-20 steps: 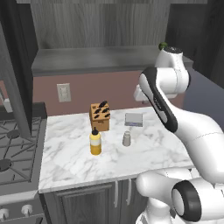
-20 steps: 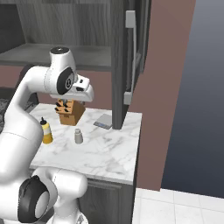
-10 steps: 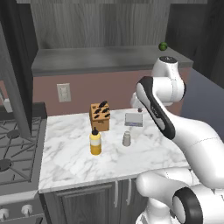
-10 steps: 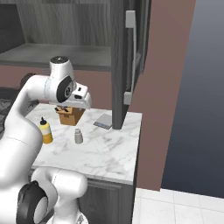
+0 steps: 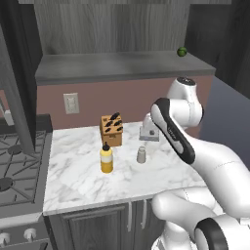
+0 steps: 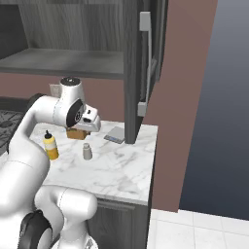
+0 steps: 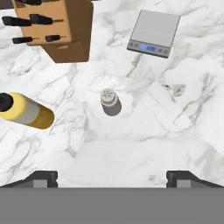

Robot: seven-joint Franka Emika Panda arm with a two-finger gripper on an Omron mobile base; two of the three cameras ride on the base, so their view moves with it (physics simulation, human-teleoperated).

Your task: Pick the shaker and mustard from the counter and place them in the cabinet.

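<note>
The shaker (image 7: 110, 101) is small, pale grey and upright on the white marble counter (image 7: 144, 144), seen from above with its perforated top. My gripper (image 7: 111, 178) hangs over it, open, with the fingertips (image 7: 41, 177) wide apart and nothing between them. The yellow mustard (image 7: 26, 113) with its dark cap stands to the left of the shaker. From the base, the shaker (image 5: 141, 155) and the mustard (image 5: 106, 158) stand side by side in front of my hand (image 6: 90, 121). The cabinet (image 5: 122, 66) is open above the counter, its grey shelf bare apart from a small green fruit (image 5: 181, 51).
A brown knife block (image 5: 111, 130) stands behind the mustard. A flat grey scale (image 7: 154, 33) lies behind the shaker. The stove (image 5: 14, 171) borders the counter on the left. An open cabinet door (image 6: 146, 63) with a metal handle hangs over the counter's right end.
My hand has come down from shelf height toward the counter, over the shaker. The jaws have opened wider. The shaker and mustard have not moved.
</note>
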